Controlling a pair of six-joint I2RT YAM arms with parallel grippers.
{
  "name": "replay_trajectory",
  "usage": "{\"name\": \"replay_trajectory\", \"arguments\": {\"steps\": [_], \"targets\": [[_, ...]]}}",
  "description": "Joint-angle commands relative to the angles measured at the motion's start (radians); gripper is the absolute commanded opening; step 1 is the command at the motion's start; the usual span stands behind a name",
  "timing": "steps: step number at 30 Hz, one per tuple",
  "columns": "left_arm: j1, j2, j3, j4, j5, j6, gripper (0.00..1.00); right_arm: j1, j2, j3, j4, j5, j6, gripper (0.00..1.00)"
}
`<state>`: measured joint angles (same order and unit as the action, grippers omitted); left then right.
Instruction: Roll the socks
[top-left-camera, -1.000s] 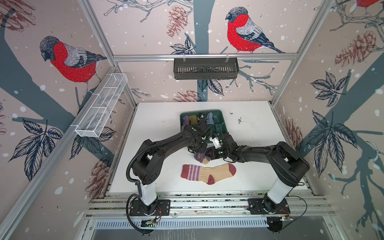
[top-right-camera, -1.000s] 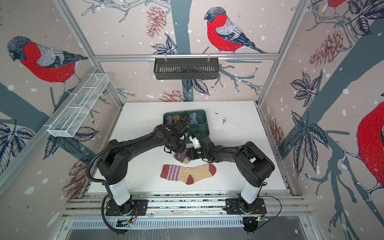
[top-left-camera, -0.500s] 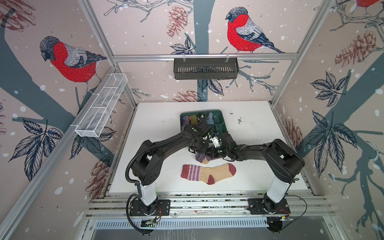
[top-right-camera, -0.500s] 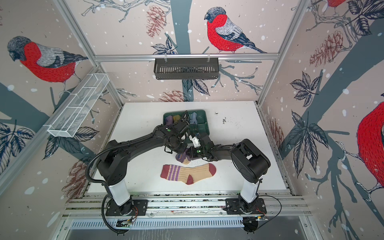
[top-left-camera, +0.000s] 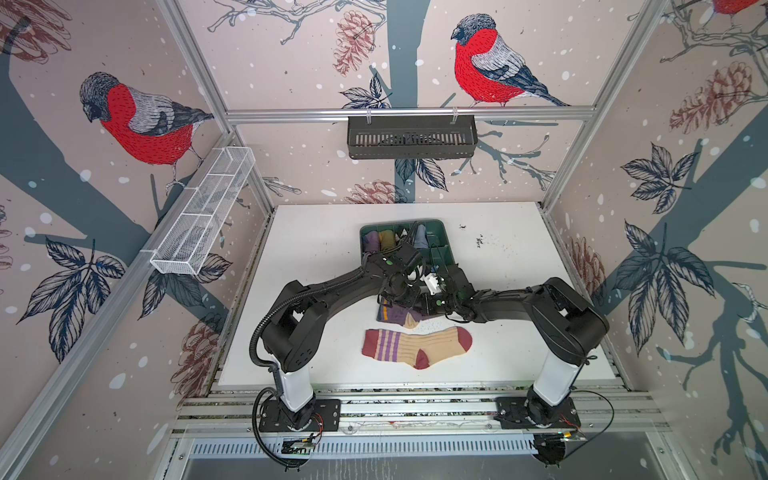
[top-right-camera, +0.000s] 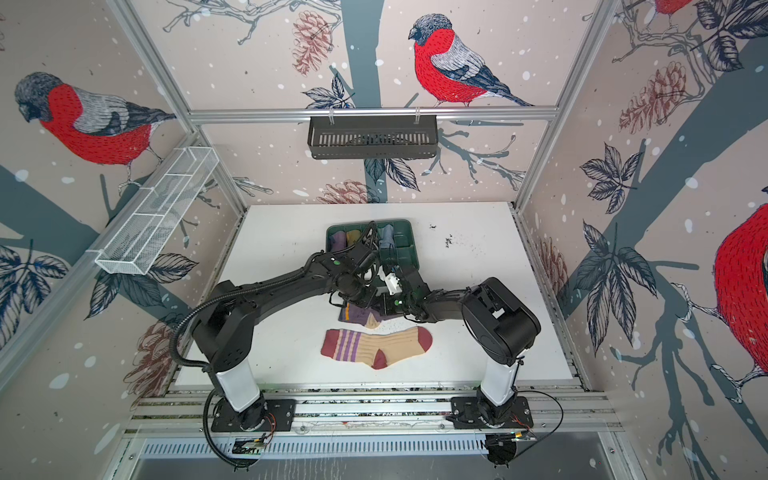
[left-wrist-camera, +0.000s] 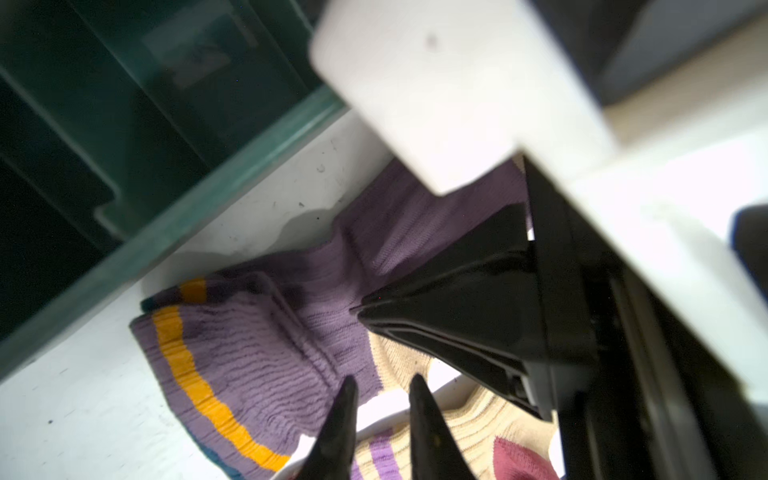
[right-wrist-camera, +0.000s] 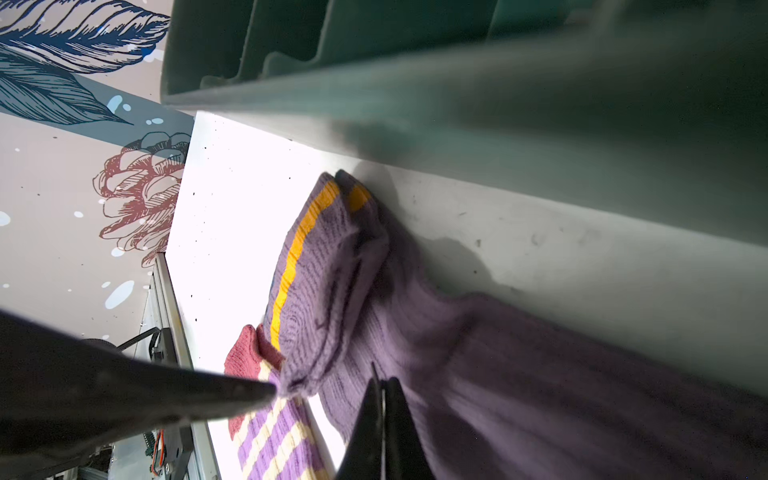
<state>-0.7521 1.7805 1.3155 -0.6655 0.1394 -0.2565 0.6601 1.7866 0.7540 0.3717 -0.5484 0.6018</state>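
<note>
While the left pincer (left-wrist-camera: 382, 380) stands a little released, with its two tips apart and nothing between them, the right pincer (right-wrist-camera: 382, 386) is clenched on the purple sock (top-left-camera: 394, 318), and the cloth makes wrinkles toward its tip. This sock lies crumpled in the middle of the bench (top-left-camera: 324, 257), just on the near side of the green tray (top-left-camera: 442, 247). Its cuff, with an orange stripe, points to the left. The left pincer hangs at the near edge of this sock. The tan sock (top-left-camera: 415, 347) lies flat a little nearer, with the cuff to the left and the dark red toe to the right. A thin strip of bench shows between the two.
</note>
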Motion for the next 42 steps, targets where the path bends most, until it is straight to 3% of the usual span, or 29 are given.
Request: {"name": "replay_trajectory", "arguments": {"steps": [1, 9, 12, 16, 24, 36, 42], "targets": [[0.019, -0.071, -0.026, 0.025, -0.053, -0.024, 0.29, 0.0, -0.017, -0.009, 0.006, -0.001, 0.012, 0.07], [0.14, -0.255, -0.279, 0.162, -0.002, -0.096, 0.34, 0.025, -0.097, 0.005, -0.091, 0.059, -0.036, 0.09], [0.156, -0.276, -0.368, 0.23, 0.041, -0.117, 0.39, 0.049, -0.101, 0.032, -0.129, 0.084, -0.051, 0.16], [0.194, -0.271, -0.451, 0.345, 0.11, -0.139, 0.42, 0.061, -0.108, 0.041, -0.144, 0.095, -0.05, 0.17], [0.25, -0.234, -0.495, 0.43, 0.144, -0.133, 0.43, 0.064, -0.166, 0.037, -0.193, 0.129, -0.064, 0.18], [0.254, -0.163, -0.505, 0.455, 0.174, -0.114, 0.42, 0.06, -0.172, 0.038, -0.215, 0.146, -0.068, 0.18], [0.254, -0.153, -0.522, 0.467, 0.193, -0.11, 0.34, 0.051, -0.175, 0.038, -0.226, 0.15, -0.075, 0.17]]}}
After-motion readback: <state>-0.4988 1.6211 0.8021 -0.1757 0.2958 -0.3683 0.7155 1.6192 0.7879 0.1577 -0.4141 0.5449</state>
